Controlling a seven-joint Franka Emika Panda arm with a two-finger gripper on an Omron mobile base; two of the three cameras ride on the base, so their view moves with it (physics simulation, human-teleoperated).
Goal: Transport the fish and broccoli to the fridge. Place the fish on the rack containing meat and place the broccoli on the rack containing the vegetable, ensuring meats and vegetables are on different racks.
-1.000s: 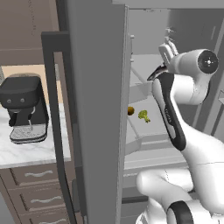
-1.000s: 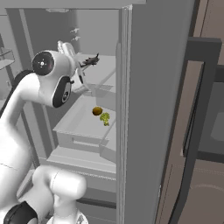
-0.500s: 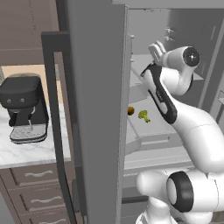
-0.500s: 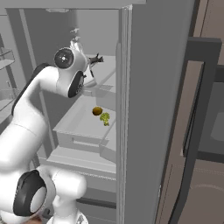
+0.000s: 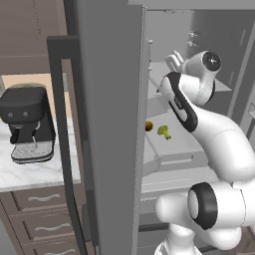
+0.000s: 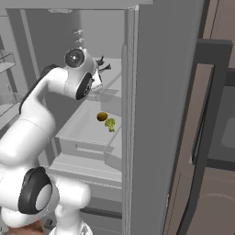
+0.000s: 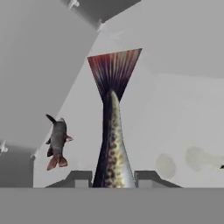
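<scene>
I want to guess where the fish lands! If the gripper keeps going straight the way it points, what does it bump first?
Probably the pale fridge shelf ahead: the gripper, shut on the fish, points at it. The smaller fish lies off to one side.

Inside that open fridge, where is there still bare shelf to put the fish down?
The gripper holds a spotted fish over the upper rack; bare white shelf lies beside it, on the side away from a smaller fish. The lower rack is crowded only where the broccoli sits beside the orange-brown ball.
</scene>
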